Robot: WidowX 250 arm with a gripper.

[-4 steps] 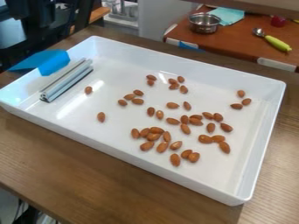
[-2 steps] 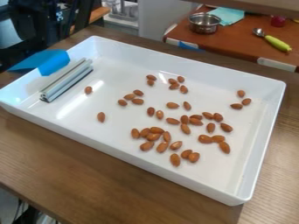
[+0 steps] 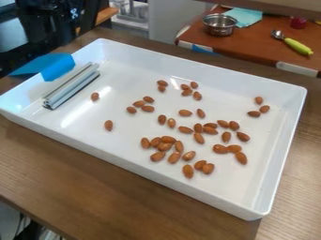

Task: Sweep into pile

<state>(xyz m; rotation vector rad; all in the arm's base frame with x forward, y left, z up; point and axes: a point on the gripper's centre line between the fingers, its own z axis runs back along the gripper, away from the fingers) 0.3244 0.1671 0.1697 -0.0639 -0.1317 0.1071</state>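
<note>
- Almonds (image 3: 165, 146): the task's thing, lying loose and scattered on the floor of the white tray (image 3: 280, 145); how they lie from the hand I cannot tell, so places below go by the black arm (image 3: 63, 16) at the upper left.
- The thickest cluster lies between the tray's middle and its front wall, well apart from the arm, with several almonds touching.
- More are strewn behind that cluster and to its right, in small groups and singly.
- Three sit close together near the right wall, at the end away from the arm.
- Two single almonds lie toward the arm's end, one near the metal bar, the other nearer the front wall.
- The hand: how far open it is, and whether it has hold of anything, I cannot tell.
- Metal bar (image 3: 74, 89): silver and grooved, lying inside the tray at the arm's end, apart from the almonds.
- Blue piece (image 3: 53, 65): at the tray's left wall, just beside the bar, partly over the rim.
- Wooden table (image 3: 113, 187): under the tray.
- Orange-brown surface (image 3: 251, 49): behind the tray, to the right of the arm; it bears a metal pot (image 3: 219, 26), a light blue cloth (image 3: 244, 17) and a spoon with a yellow-green handle (image 3: 297, 46).
</note>
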